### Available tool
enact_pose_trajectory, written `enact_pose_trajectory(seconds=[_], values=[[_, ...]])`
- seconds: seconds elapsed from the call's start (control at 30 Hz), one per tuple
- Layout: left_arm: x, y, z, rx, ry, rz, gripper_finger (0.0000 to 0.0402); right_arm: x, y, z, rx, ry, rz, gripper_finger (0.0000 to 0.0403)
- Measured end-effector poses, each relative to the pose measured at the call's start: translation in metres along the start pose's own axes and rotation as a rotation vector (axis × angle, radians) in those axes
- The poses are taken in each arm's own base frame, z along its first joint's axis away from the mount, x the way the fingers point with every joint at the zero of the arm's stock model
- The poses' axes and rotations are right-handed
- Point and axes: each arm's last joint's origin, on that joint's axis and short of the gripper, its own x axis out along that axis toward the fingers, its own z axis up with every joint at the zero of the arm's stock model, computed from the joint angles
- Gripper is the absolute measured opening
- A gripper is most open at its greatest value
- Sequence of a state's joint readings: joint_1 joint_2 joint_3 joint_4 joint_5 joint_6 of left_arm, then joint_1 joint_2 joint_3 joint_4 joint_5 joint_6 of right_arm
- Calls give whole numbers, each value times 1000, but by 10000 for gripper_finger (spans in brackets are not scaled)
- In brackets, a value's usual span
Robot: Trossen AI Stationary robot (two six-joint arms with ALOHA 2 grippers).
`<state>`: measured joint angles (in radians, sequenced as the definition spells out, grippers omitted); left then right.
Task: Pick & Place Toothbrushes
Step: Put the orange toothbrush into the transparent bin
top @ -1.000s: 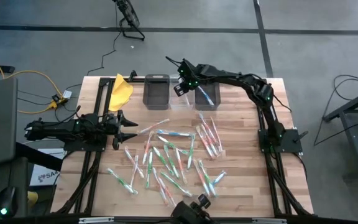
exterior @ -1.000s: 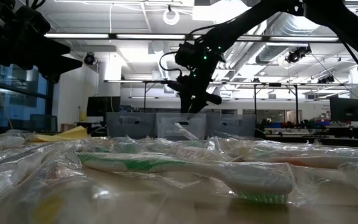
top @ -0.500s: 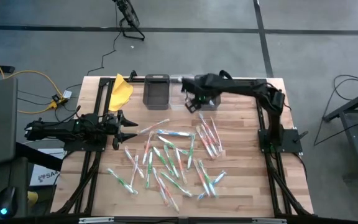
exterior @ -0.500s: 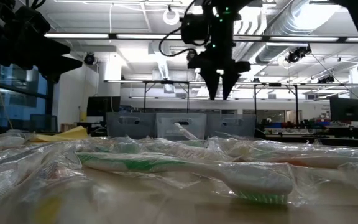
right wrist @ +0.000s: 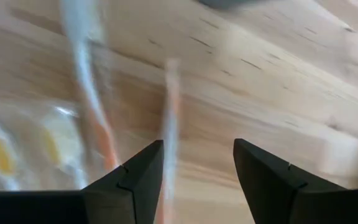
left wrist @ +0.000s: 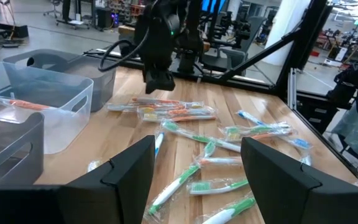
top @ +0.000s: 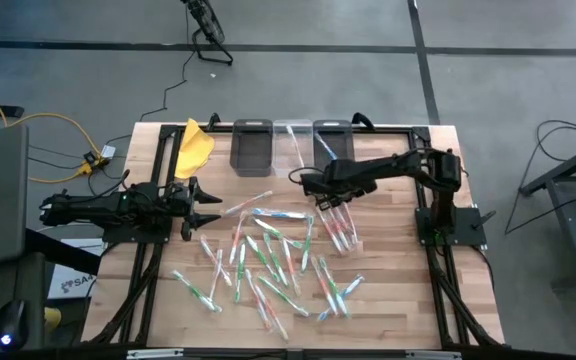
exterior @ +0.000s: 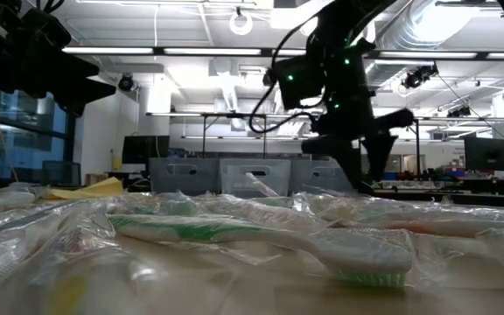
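Wooden plank surface point(top: 388, 290), black frame rails on both sides. Toothbrushes point(top: 268, 255) in clear crinkly wrappers lie scattered across the middle and near part of the surface, white with green, pink or blue, thin sticks lying at all angles. A small pink-orange cluster point(top: 336, 222) sits right of centre. Three small rectangular bins at the far edge: dark grey bin point(top: 251, 147) on the left, clear bin point(top: 293, 145) in the middle with a brush inside, grey bin point(top: 333, 140) on the right, also holding a brush. Yellow cloth point(top: 194, 146) crumpled at the far left corner.

Right gripper point(top: 306, 180) reaches in from the right, arm stretched low across the surface, just near of the bins and over the far end of the pink-orange cluster. Its fingers point(right wrist: 135, 180) are spread, nothing between them, brushes blurred below.

Left gripper point(top: 211, 205) is parked at the left edge, pointing right, fingers point(left wrist: 129, 174) spread wide, empty, the brush pile just ahead.
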<state>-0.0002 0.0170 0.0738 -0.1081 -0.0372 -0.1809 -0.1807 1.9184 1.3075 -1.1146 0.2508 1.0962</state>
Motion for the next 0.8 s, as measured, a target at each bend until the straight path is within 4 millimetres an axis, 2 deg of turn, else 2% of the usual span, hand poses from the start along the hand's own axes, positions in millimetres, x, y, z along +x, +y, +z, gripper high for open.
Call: enact_pose_trajectory(seconds=[0.07,0.27,0.53,0.67,0.8], values=[[0,0,0,0,0,0,232,3,1,1,19,-17,55,187],[0,0,0,0,0,0,232,22,-8,-7,45,-12,25,187],[0,0,0,0,0,0,232,42,-12,-16,-24,-10,61,181],[0,0,0,0,0,0,232,42,-10,-15,-119,-29,82,138],[0,0,0,0,0,0,232,40,-10,-12,-218,-46,109,69]])
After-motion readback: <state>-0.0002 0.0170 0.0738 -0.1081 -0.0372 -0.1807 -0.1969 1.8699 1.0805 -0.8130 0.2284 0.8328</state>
